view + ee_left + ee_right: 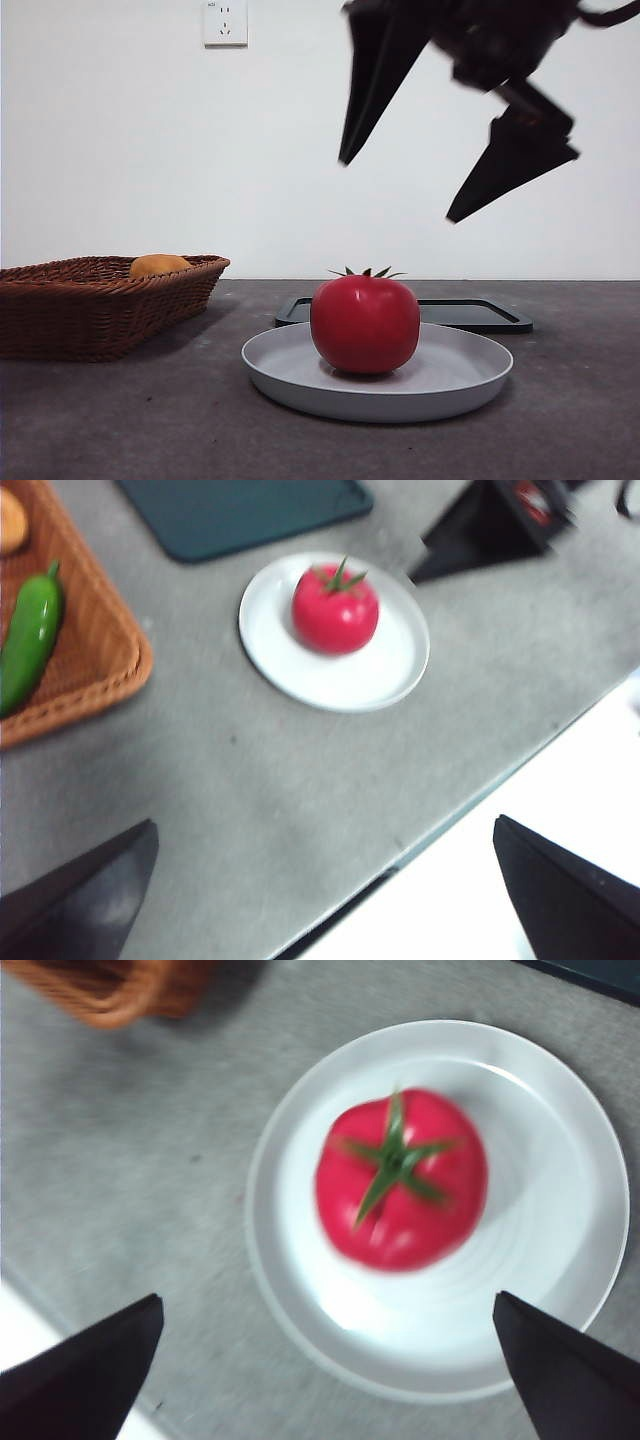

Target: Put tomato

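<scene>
Hovering my right claw (455, 185), jaws apart, above the tomato (365, 323), I could roll it off the plate (460, 385).

A plain white wall (120, 150) rises behind the dark grey, matte tabletop (120, 420). 1 white plastic electrical socket (225, 22) sits high on it. Lighting is even and soft.

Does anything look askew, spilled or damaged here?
Nothing stands out. The tomato sits upright and whole on the plate, with the right gripper open above it. The basket stands level.
</scene>
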